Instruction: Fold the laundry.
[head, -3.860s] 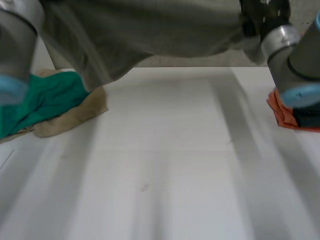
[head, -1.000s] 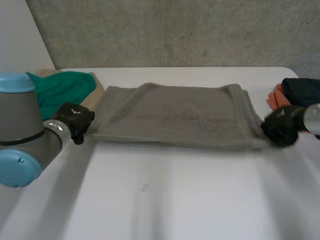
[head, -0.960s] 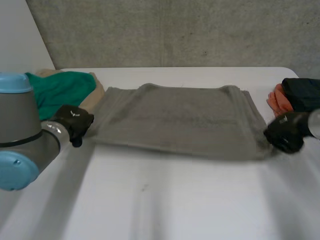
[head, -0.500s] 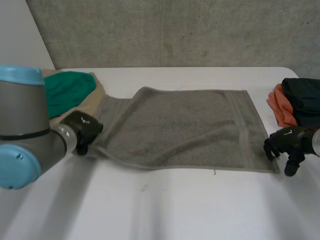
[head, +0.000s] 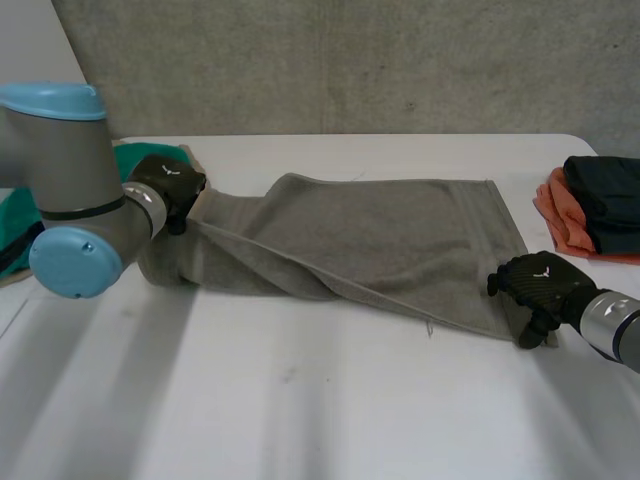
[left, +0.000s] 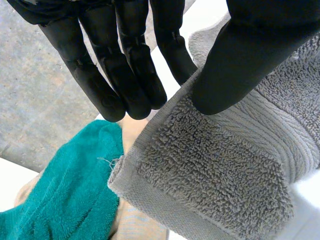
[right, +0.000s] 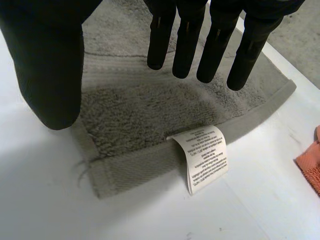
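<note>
A grey towel (head: 380, 245) lies across the middle of the table, its near edge pulled into a slanting fold. My left hand (head: 165, 185) is at the towel's left end. In the left wrist view that hand (left: 125, 65) pinches the towel's thick hemmed corner (left: 215, 175) between thumb and straight fingers. My right hand (head: 540, 283) hovers over the near right corner. Seen from the right wrist, its fingers (right: 187, 45) are straight and spread, the thumb apart, above the corner (right: 135, 115) with its white label (right: 205, 155), holding nothing.
A green cloth (left: 65, 185) on a beige one (left: 135, 225) is heaped at the back left, just behind the left hand. An orange cloth (head: 560, 215) and a dark garment (head: 605, 200) sit at the right edge. A concrete wall stands behind the table.
The right hand has opened and let go of the near right corner, which now lies flat. The left hand has lowered and turned its corner, twisting the towel's near edge.
</note>
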